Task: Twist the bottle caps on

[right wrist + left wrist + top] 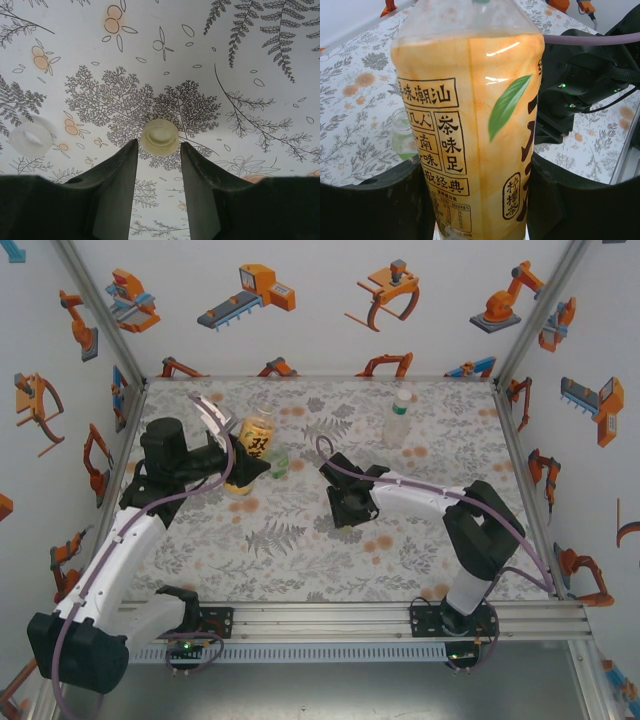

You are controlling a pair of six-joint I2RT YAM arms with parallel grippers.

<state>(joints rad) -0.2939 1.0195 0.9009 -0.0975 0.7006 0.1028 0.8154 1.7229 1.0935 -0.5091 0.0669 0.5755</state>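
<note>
Overhead and wrist views of a desk (300,570) with a floral print. At 9 o'clock from the desk centre, the left arm (130,530) is extended, and the left jaws are pressed against the sides of the yellow bottle (255,440), which is held upright. In the left wrist view, the yellow bottle (470,125) is seen clamped between the two dark fingers (370,205), its label printed with black characters and a green leaf. The short green bottle (279,462) is placed on the desk just beside the yellow bottle at its 4 o'clock. In the left wrist view it (402,135) is seen at 9 o'clock of the yellow bottle, partly hidden behind it. The clear bottle (398,420) with the white and green label is stood upright at 1 o'clock from the desk centre, well apart from both arms. The right arm (430,500) is bent inward, and the right jaws are lowered towards the desk near its centre. In the right wrist view, the fingers (115,190) are set narrowly apart, and the pale cap (159,136) is framed at 12 o'clock between their tips. It is not pinched. A white cap (31,138) is laid on the desk at 9 o'clock of the pale cap, well apart from it.
</note>
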